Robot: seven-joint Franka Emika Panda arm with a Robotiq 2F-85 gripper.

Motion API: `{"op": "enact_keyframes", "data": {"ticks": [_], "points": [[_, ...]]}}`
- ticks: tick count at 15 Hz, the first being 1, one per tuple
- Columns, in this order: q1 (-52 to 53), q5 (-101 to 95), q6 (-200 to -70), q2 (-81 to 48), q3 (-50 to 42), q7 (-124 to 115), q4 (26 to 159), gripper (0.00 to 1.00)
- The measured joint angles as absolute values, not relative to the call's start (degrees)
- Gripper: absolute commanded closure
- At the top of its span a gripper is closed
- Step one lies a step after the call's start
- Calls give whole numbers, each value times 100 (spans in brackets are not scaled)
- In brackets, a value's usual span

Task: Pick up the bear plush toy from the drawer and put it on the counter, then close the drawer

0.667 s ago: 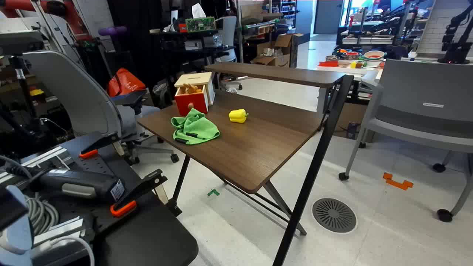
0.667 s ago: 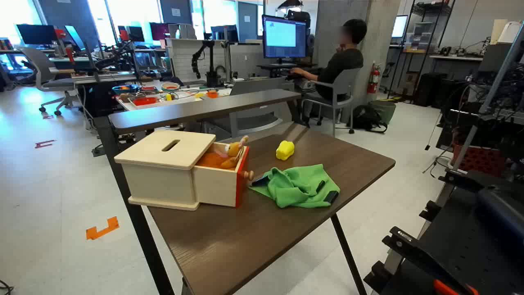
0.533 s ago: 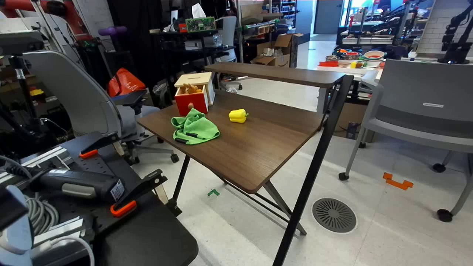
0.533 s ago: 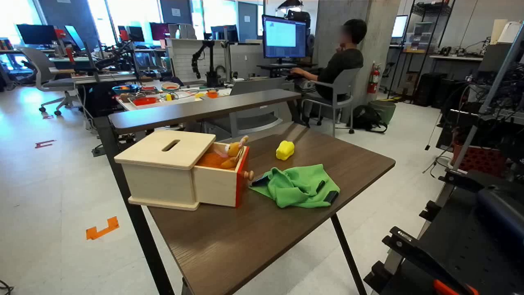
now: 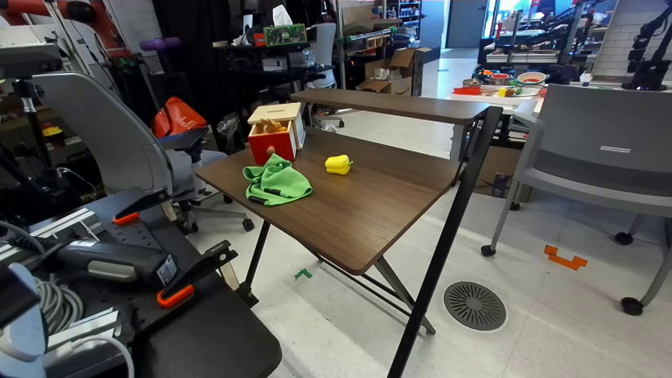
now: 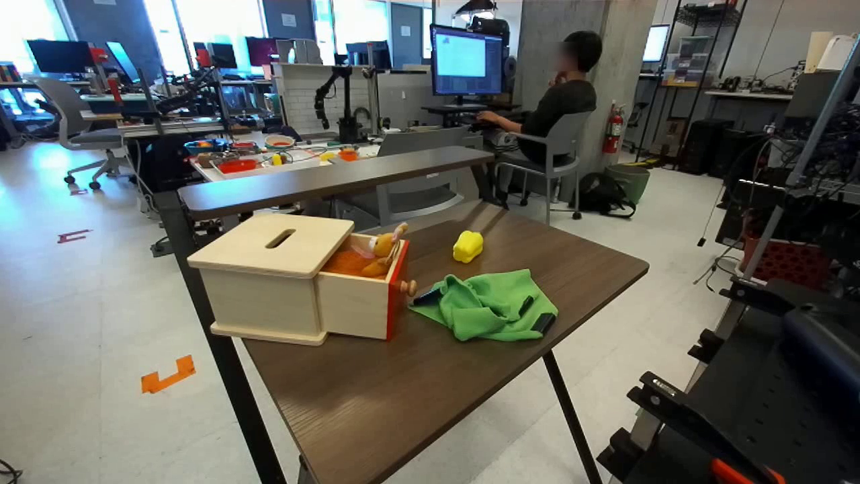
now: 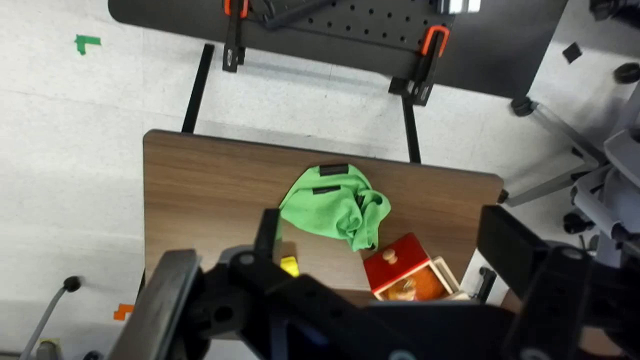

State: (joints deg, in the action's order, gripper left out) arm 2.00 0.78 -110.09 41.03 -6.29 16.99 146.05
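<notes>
The plush toy, orange and tan, lies in the drawer of a small wooden box. It shows in both exterior views (image 5: pixel 271 126) (image 6: pixel 385 245) and in the wrist view (image 7: pixel 426 284), where my gripper's body partly hides it. The drawer, with a red front and round wooden knob, is pulled open (image 5: pixel 273 145) (image 6: pixel 354 306) (image 7: pixel 398 262). The box stands on the brown desk top, the counter (image 5: pixel 362 210) (image 6: pixel 376 396) (image 7: pixel 215 170). My gripper (image 7: pixel 382 225) is open and empty, high above the desk, with drawer and toy between its fingers in the wrist view. Neither exterior view shows it.
A crumpled green cloth (image 5: pixel 278 184) (image 6: pixel 497 306) lies in front of the drawer. A yellow toy pepper (image 5: pixel 338 165) (image 6: pixel 468 247) sits farther along the desk. A raised shelf (image 5: pixel 388 102) (image 6: pixel 336 180) runs along one desk edge. A black cart top (image 7: pixel 320 30) stands beside the desk.
</notes>
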Motion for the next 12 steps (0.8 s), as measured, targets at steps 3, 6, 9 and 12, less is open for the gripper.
{"op": "enact_keyframes", "data": {"ticks": [3, 6, 9, 12], "points": [[223, 247, -12344, 3706, -527, 1472, 14808, 0], [382, 416, -13533, 2942, -389, 1273, 14889, 0], [632, 556, -14463, 1917, -207, 1057, 14788, 0], [832, 736, -15097, 768, 9, 890, 14429, 0]]}}
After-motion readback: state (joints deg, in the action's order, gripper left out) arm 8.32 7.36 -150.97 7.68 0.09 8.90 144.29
